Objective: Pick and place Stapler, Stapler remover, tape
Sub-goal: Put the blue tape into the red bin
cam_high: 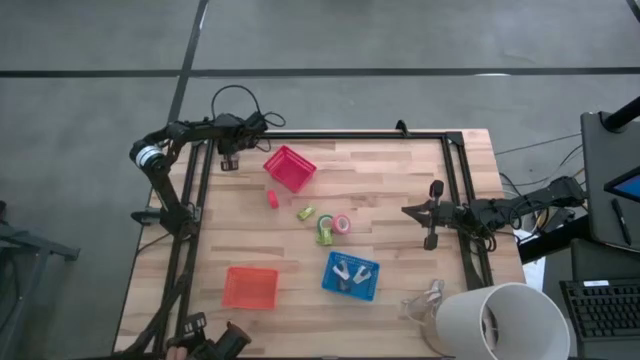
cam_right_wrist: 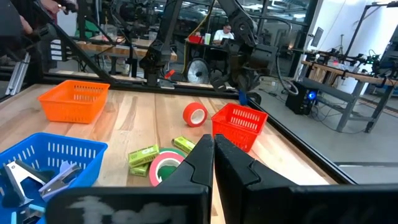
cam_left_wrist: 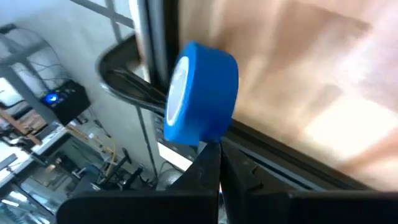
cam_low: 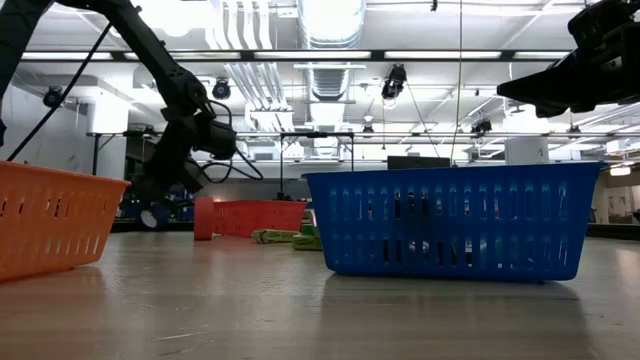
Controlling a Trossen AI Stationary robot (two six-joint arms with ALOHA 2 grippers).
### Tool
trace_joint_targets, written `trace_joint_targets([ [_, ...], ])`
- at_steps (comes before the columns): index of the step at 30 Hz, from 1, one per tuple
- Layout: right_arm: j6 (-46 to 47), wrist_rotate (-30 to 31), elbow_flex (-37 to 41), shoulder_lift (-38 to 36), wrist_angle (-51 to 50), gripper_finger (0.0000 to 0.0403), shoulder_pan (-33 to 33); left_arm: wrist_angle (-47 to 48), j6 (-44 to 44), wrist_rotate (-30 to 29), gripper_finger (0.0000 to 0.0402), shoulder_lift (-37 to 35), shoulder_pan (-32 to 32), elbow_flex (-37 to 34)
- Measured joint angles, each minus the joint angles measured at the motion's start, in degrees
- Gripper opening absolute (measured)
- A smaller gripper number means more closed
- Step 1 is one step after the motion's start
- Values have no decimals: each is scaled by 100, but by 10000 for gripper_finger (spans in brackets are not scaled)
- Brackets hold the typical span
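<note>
Jaws pressed together, both grippers (cam_high: 228, 160) (cam_high: 432, 215) are above the desk (cam_high: 400, 180); next, picking the pink tape (cam_high: 342, 224).

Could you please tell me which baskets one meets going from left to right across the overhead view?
Orange basket → red basket → blue basket.

We see a grey floor (cam_high: 350, 35) crossed by dark seams around the wooden table (cam_high: 400, 190). Beyond our fingers, a ceiling of pale ducts (cam_low: 330, 30) and strip lights, workbenches (cam_right_wrist: 339, 78), and a seated person (cam_right_wrist: 225, 34) far back.
</note>
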State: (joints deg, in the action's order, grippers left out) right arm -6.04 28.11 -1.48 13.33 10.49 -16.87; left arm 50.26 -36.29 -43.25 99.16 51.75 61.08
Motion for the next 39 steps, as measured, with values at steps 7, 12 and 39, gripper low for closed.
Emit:
trace_joint_targets([
  [7,0,-2,0,-1,2,8,-1,337,211,-10,9,-23,-27,-4],
  [12,0,0,0,0,2,8,1,556,258,22,11,-102,-98,-4],
  [39,0,1,0,-1,2,8,1,-370,1731,2754,195,-58,507,698],
])
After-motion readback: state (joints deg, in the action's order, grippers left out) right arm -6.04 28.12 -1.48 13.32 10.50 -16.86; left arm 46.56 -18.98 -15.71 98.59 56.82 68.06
